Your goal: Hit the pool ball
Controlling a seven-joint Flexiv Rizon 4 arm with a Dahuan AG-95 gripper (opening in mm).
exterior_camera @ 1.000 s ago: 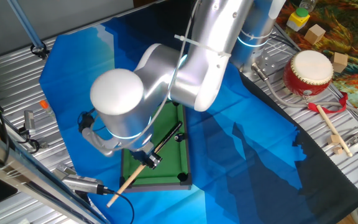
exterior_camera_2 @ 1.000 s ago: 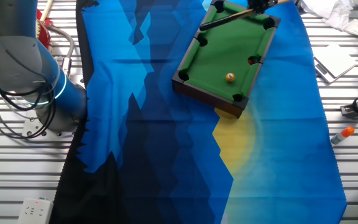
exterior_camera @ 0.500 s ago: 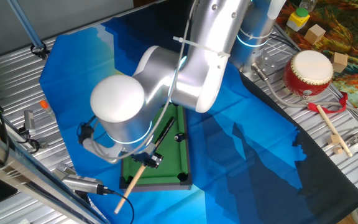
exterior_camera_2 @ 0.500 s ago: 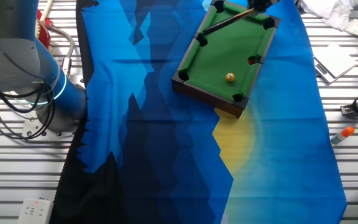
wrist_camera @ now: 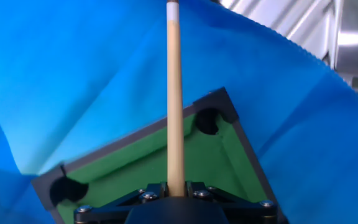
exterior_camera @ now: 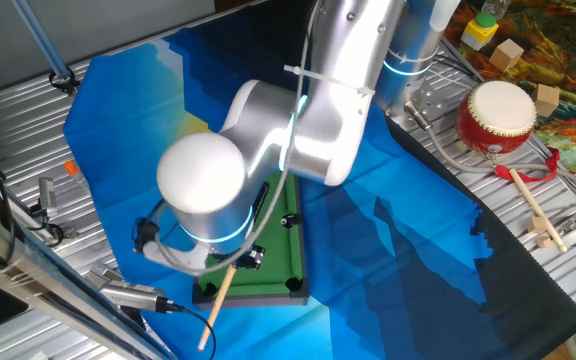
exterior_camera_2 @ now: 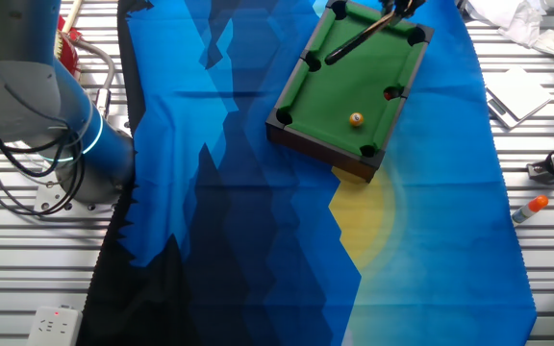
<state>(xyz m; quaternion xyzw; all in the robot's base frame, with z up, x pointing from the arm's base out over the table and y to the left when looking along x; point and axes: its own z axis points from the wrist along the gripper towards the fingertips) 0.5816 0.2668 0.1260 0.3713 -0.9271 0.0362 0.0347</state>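
Observation:
The pool ball (exterior_camera_2: 356, 119), tiny, glossy and orange, rests on the green felt of the toy pool table (exterior_camera_2: 344, 86), nearer its front end. My gripper (wrist_camera: 175, 186) is shut on a cue stick (wrist_camera: 174, 93) with a pale wooden front half and a dark butt. The dark half (exterior_camera_2: 359, 38) lies slanted over the far end of the table, its end well short of the ball. In one fixed view the arm hides most of the table (exterior_camera: 276, 268) and the ball; the gripper (exterior_camera: 243, 258) hangs over the table's near end, the wooden tip end sticking out past it.
A blue cloth (exterior_camera_2: 239, 192) covers the metal tabletop. A red drum (exterior_camera: 496, 115), a wooden drumstick (exterior_camera: 533, 210) and wooden blocks (exterior_camera: 508, 55) lie at the right. An orange marker (exterior_camera_2: 529, 206) and white paper (exterior_camera_2: 517, 91) lie beside the table. The robot base (exterior_camera_2: 56, 125) stands at the left.
The arm has shifted and the cue has swung: its dark butt has moved over the felt toward the middle of the table. The ball has not moved.

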